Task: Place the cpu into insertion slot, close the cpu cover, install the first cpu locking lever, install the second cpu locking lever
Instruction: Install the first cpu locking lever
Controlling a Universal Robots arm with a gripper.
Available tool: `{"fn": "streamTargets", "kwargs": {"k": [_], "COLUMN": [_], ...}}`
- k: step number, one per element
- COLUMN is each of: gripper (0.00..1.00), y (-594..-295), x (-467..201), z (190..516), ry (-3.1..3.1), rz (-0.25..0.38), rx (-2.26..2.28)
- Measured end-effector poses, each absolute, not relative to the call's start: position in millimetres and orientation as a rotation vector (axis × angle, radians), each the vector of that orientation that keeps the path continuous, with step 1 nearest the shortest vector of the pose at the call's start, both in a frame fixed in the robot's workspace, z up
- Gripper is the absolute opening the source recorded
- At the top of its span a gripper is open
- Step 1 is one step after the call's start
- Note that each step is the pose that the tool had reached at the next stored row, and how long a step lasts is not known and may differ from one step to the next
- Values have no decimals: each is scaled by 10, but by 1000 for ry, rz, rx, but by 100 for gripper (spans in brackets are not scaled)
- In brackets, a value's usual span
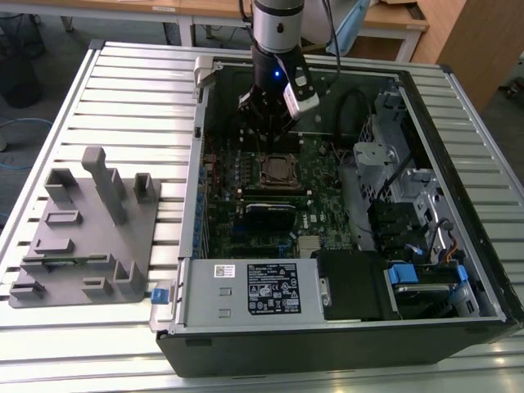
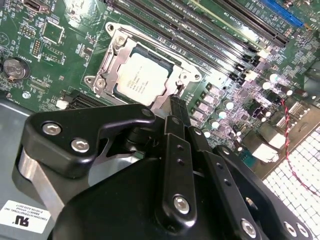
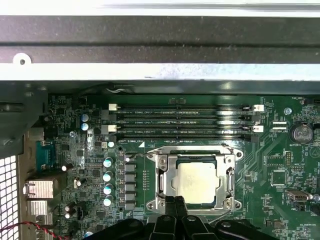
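Matte black claw (image 2: 176,107) studded with silver screws (image 2: 181,202).

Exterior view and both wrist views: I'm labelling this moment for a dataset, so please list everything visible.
table: one, silver, slatted, under everything
computer case: one, black, open on the table
motherboard: one, green, inside the case
cpu cover: one, silver, down on the motherboard
cpu: one, silver-grey, within the cover's window
memory slots: several, black, beside the cover
power supply: one, silver, beside the motherboard
fixture block: one, grey, exterior view's left
gripper: one, black, shut, at the cover's edge
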State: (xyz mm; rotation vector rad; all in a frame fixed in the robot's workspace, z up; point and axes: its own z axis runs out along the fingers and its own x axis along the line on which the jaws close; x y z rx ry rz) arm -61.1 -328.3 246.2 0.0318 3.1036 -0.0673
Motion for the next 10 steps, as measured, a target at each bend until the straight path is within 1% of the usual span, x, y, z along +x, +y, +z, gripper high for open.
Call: {"fn": "streamTargets", "kwargs": {"k": [10], "gripper": [11], "y": [-3283], "x": [-749], "z": [2453], "ry": [3095], "rz": [-67], "rx": [32]}}
